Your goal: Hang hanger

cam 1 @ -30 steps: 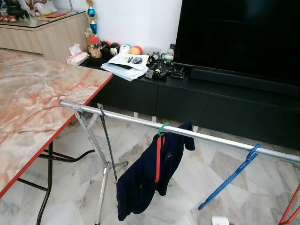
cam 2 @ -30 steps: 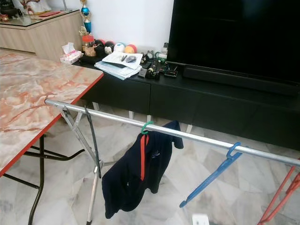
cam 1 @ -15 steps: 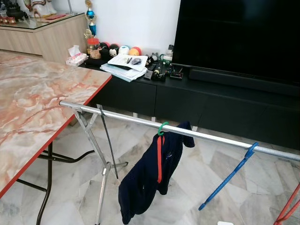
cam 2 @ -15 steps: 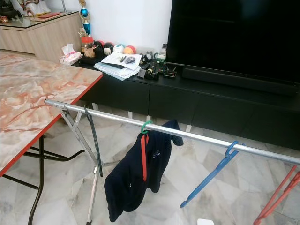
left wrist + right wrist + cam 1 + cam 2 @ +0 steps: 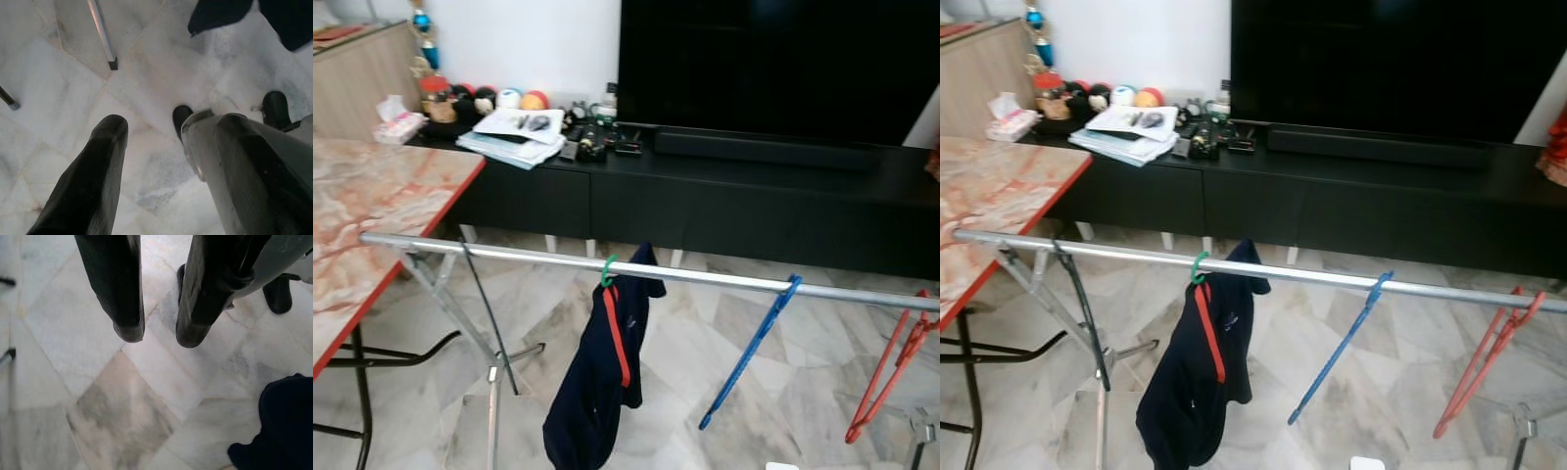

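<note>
Hanger with the green hook [image 5: 606,271] sat on the silver rail [image 5: 705,277] of the drying rack, carrying a dark navy garment [image 5: 597,377] with a red stripe that drooped toward the marble floor [image 5: 675,362]. Blue hanger [image 5: 748,352] hung bare further to my right on the same rail, tilted down on a slant. Red hanger [image 5: 886,367] hung bare near the rail's right end. All three hooks looked seated over the rail from the head views.

Left gripper [image 5: 161,161] hung low, pointing at the floor, fingers [image 5: 93,171] spread apart with nothing between them. Right gripper [image 5: 159,335] also pointed at the floor, fingers parted by a narrow gap and empty, with a fold of the navy garment nearby.

Marble-topped table [image 5: 362,215] with red edge stood at my left, beside the rack's end. Black TV console [image 5: 754,196] ran along the wall behind, with papers [image 5: 509,132] on it.

My read: hanging step looked done, or I was between hangers, since neither arm was carrying anything. Couldn't tell if another hanger was waiting. If so, next move called for finding it, gripping it near the hook, and lifting to a free stretch of rail, between the green and blue hooks for instance.
</note>
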You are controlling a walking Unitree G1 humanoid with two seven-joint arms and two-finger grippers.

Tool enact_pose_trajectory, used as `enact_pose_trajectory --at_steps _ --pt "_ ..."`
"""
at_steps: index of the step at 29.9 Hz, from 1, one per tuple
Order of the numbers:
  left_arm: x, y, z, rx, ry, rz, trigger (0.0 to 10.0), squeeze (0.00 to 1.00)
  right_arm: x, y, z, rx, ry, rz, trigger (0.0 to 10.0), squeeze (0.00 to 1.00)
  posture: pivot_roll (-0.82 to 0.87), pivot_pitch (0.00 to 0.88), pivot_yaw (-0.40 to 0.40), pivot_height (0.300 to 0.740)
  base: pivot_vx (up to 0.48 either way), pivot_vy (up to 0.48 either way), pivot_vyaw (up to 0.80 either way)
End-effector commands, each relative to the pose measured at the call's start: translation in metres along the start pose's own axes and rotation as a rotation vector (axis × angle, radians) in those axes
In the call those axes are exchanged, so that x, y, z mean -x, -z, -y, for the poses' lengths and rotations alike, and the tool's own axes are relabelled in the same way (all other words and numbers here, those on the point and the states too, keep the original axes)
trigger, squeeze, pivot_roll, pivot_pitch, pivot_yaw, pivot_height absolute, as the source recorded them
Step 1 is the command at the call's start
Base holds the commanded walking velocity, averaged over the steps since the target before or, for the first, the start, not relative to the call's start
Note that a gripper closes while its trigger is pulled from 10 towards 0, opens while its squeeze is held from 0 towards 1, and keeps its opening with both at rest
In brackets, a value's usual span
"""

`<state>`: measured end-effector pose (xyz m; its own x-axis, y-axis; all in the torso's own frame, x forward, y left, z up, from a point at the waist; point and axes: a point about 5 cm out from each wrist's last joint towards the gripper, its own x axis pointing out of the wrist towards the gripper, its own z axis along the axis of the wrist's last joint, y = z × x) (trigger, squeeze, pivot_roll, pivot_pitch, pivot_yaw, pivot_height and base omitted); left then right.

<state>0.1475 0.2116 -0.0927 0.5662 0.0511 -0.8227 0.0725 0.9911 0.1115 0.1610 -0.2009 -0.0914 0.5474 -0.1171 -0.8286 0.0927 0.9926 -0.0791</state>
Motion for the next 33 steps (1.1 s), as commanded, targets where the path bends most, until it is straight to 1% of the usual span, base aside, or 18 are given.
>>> enact_pose_trajectory --at_steps 1,8,9,10,12,15,23,33 --pt "0.0025 0.0110 0.0008 -0.022 0.003 -0.040 10.0 0.00 0.0003 -0.0001 -0.0027 -0.024 -0.015 0.016 10.0 0.00 0.01 0.014 -0.012 0.740 0.000 0.000 0.00" --pt "0.0025 0.0101 -0.0003 -0.023 0.007 -0.034 10.0 0.00 0.0004 0.0008 -0.0025 -0.021 -0.014 0.014 10.0 0.00 0.01 0.005 -0.007 0.740 0.000 0.000 0.00" --pt "0.0024 0.0093 -0.0008 -0.022 0.008 -0.030 10.0 0.00 0.0006 0.0003 -0.0024 -0.048 -0.017 0.025 10.0 0.00 0.01 0.005 -0.007 0.740 0.000 0.000 0.00" --pt "0.0024 0.0091 -0.0009 -0.021 0.009 -0.029 10.0 0.00 0.0006 0.0002 -0.0024 -0.055 -0.017 0.028 10.0 0.00 0.01 0.005 -0.007 0.740 0.000 0.000 0.00" --pt "0.0021 0.0082 -0.0007 -0.026 0.012 -0.026 10.0 0.00 0.0007 0.0008 -0.0028 -0.038 -0.019 0.024 10.0 0.00 0.01 0.000 -0.003 0.740 0.000 0.000 0.00" --pt "0.0015 0.0060 0.0003 -0.024 0.015 -0.018 10.0 0.00 0.0007 0.0014 -0.0027 -0.041 -0.015 0.020 10.0 0.00 0.00 0.006 -0.003 0.740 0.000 0.000 0.00" --pt "0.0013 0.0055 0.0019 -0.016 0.017 -0.016 10.0 0.00 0.0010 0.0034 -0.0022 -0.049 -0.010 0.013 10.0 0.00 0.01 0.011 -0.005 0.740 -0.242 0.000 0.00" --pt "0.0021 0.0108 0.0062 -0.008 0.020 -0.036 10.0 0.00 0.0026 0.0089 0.0053 -0.036 -0.015 0.001 10.0 0.00 0.01 0.019 -0.009 0.740 -0.254 0.000 0.00"
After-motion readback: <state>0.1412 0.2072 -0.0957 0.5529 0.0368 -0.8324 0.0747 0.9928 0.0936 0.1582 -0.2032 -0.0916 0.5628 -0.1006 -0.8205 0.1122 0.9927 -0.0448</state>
